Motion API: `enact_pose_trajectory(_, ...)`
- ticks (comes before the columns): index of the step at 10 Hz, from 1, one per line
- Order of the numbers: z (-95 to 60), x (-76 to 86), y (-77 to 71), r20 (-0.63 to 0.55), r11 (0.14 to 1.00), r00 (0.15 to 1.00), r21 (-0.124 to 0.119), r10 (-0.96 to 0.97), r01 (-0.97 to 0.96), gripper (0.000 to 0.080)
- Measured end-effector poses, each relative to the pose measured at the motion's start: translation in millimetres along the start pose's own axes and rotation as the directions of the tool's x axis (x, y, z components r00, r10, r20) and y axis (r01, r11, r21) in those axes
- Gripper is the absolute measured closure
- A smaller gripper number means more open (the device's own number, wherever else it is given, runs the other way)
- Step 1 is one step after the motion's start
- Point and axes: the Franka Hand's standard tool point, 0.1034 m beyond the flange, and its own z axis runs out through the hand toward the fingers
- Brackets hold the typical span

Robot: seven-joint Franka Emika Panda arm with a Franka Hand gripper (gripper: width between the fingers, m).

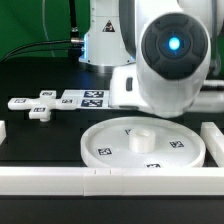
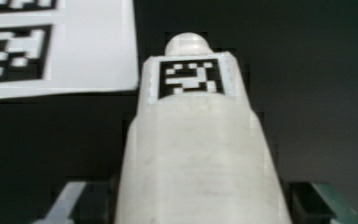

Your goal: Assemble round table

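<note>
The round table top, a large white disc (image 1: 143, 144) with a raised rim, a central hub (image 1: 143, 137) and small tags, lies flat near the front of the table. In the wrist view the white cylindrical post (image 2: 194, 140) with one tag near its rounded tip runs out from between my fingers (image 2: 64, 205). My gripper (image 2: 194, 212) is shut on the post's thick end. A thin dark strip shows beside each finger. In the exterior view the arm's body hides the gripper and the post.
The marker board (image 1: 70, 99) lies at the back on the exterior view's left and shows in the wrist view (image 2: 43, 50). A small white part (image 1: 40, 112) lies beside it. White border rails (image 1: 60, 180) run along the front and sides. The arm (image 1: 170, 55) looms over the disc's right.
</note>
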Motion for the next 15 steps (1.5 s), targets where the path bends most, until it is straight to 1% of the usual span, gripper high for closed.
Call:
enact_pose_trajectory(1, -19.7, -6.9, -0.1, -0.014, 0.999, 0.998, -0.002, -0.054, 0.054, 0.0393)
enact_pose_trajectory(2, -23.5, -5.3, -2.4, -0.032, 0.997, 0.997, -0.006, -0.071, 0.071, 0.0392)
enact_pose_trajectory(3, -19.4, -2.9, -1.9, -0.034, 0.998, 0.997, -0.005, -0.069, 0.068, 0.0390)
enact_pose_trajectory(6, -23.7, 0.7, -2.1, -0.064, 0.997, 0.995, -0.006, -0.076, 0.076, 0.0390)
enact_pose_trajectory(7, -42.3, 2.9, -3.2, -0.151, 0.995, 0.983, -0.012, -0.104, 0.103, 0.0390)
enact_pose_trajectory(8, -58.5, -8.6, -1.6, -0.199, 0.994, 0.974, -0.010, -0.106, 0.106, 0.0390)
enact_pose_trajectory(9, -70.2, -12.6, 0.7, -0.226, 0.995, 0.969, -0.006, -0.099, 0.101, 0.0390)
enact_pose_trajectory(10, -78.7, -6.2, -1.1, -0.292, 0.995, 0.951, -0.009, -0.098, 0.100, 0.0390)
enact_pose_trajectory(12, -82.1, -1.3, -0.2, -0.430, 0.996, 0.898, -0.019, -0.092, 0.092, 0.0390)
enact_pose_trajectory(13, -84.4, 0.2, 0.9, -0.510, 0.996, 0.855, -0.026, -0.088, 0.087, 0.0390)
enact_pose_trajectory(14, -87.5, 2.1, 2.9, -0.559, 0.994, 0.822, -0.046, -0.110, 0.102, 0.0390)
enact_pose_trajectory(15, -99.7, 3.1, 6.7, -0.637, 0.988, 0.756, -0.084, -0.154, 0.131, 0.0390)
